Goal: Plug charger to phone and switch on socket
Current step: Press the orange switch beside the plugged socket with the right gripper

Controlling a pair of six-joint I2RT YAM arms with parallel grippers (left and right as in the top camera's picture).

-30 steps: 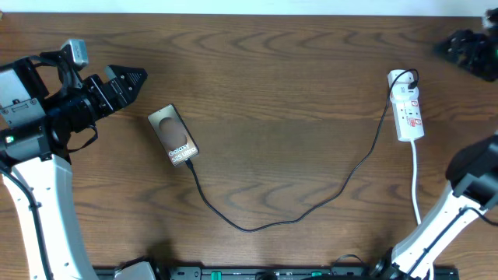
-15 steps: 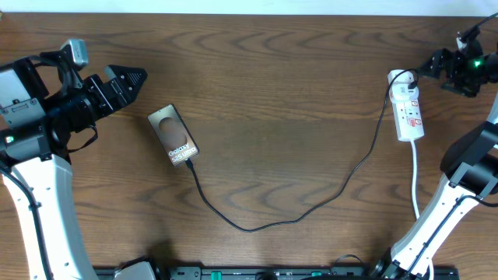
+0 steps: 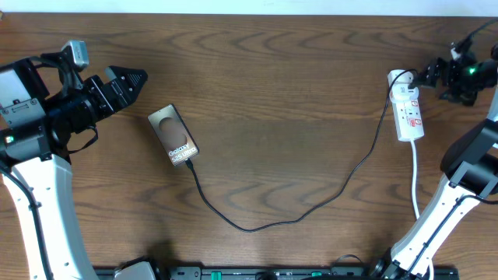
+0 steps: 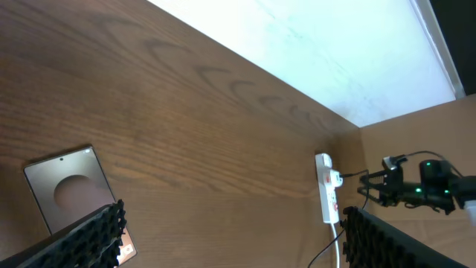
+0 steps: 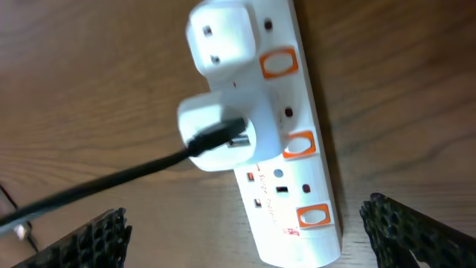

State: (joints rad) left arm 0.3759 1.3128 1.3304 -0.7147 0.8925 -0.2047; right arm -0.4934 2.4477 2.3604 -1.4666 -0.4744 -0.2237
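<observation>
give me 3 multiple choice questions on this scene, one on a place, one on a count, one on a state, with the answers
1. Seen from overhead, where on the brown wooden table does the narrow white power strip lie?
A) far right
B) centre
C) far left

2. How many orange-framed switches does the strip show in the right wrist view?
A) one
B) three
C) six

3. What state is the left claw in?
A) shut tight
B) open and empty
C) out of view

Answers:
1 A, the strip lies close to the table's right edge.
2 B, three switches sit in a row along one side.
3 B, its fingers stand wide apart with only bare wood between them.
</observation>
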